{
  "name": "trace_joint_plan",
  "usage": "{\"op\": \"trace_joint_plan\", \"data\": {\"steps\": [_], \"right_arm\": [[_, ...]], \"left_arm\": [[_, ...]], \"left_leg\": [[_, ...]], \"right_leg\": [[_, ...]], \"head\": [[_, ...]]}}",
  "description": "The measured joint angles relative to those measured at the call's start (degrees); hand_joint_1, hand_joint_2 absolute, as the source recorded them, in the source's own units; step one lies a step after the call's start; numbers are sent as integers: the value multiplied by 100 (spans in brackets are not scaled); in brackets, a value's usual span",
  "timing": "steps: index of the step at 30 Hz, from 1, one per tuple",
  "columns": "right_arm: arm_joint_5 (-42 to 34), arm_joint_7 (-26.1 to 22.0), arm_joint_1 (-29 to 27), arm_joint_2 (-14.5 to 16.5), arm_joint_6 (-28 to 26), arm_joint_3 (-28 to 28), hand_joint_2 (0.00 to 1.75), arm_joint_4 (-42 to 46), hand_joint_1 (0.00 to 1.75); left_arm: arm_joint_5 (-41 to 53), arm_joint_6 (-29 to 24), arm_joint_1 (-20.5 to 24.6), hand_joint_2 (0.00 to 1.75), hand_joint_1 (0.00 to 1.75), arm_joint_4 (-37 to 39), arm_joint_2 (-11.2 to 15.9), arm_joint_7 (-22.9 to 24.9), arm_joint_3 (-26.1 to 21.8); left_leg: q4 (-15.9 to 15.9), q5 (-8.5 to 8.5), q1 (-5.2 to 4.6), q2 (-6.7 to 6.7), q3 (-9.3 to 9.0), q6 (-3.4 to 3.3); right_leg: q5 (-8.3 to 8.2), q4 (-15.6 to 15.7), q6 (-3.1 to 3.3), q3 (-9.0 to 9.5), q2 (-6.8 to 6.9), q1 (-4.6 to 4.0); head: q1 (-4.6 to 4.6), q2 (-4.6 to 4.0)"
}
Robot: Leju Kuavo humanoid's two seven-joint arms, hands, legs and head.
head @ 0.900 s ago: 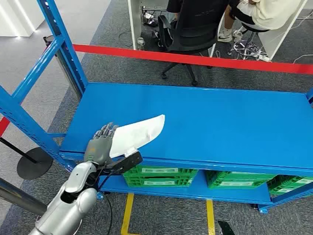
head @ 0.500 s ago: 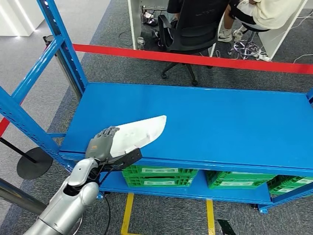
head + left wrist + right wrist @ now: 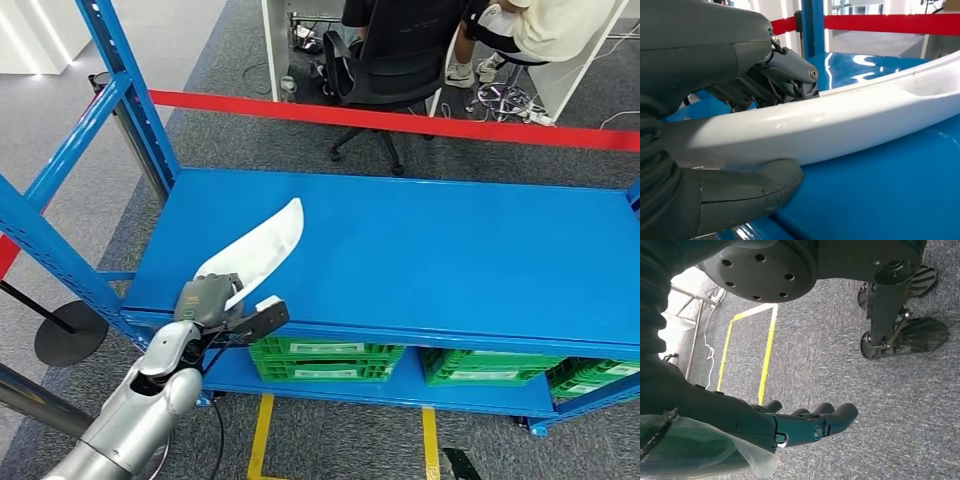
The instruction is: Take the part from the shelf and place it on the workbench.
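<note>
The left hand (image 3: 205,300) grips the near end of the white part (image 3: 260,247), a long, curved, blade-like piece. The left wrist view shows the thumb (image 3: 749,192) under the part (image 3: 851,120) and the darker fingers (image 3: 791,67) closed over its top edge. In the head view the hand sits at about 7 o'clock, at the front left edge of the blue shelf (image 3: 468,260), with the silver left arm (image 3: 128,420) coming up from below. From the hand the part slants away toward 1 o'clock over the shelf's left portion, its far tip raised and pointing toward the back of the shelf.

Green bins (image 3: 328,362) stand on the lower level under the shelf's front edge. Beyond the shelf, at 12 o'clock, a red barrier tape (image 3: 392,120) runs across the carpet, with a black office chair (image 3: 385,70) and a seated person (image 3: 543,25) behind it.

The right hand (image 3: 806,425) hangs above grey carpet (image 3: 851,365) with yellow floor lines (image 3: 766,357); its fingers are stretched out, a little apart, and hold nothing.
</note>
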State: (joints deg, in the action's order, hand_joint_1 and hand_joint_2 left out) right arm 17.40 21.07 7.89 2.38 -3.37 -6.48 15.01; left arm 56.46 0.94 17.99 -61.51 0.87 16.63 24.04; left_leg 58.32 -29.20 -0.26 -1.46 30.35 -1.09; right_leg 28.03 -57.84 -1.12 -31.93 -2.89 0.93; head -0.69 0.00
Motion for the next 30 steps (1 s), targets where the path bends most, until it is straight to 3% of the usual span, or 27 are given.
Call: {"op": "trace_joint_plan", "data": {"steps": [10,20,30], "right_arm": [[61,0,-1,0,6,-47,175,1,0],[146,0,-4,0,14,-134,175,0,0],[95,0,-99,0,-139,-356,175,-1,0]], "left_arm": [[-413,-61,18,175,175,9,43,-629,-9],[-589,-322,-146,175,175,-212,123,-957,-4],[-1173,-882,-1068,175,175,-1647,142,-1712,-11]], "left_leg": [[0,0,0,-1,0,0],[0,0,0,-1,0,0],[0,-5,0,0,5,-4]], "right_leg": [[-1,0,-1,2,1,1],[0,0,-1,0,1,1],[4,1,-1,-6,-1,1]], "head": [[-1,0],[0,0],[0,0]]}}
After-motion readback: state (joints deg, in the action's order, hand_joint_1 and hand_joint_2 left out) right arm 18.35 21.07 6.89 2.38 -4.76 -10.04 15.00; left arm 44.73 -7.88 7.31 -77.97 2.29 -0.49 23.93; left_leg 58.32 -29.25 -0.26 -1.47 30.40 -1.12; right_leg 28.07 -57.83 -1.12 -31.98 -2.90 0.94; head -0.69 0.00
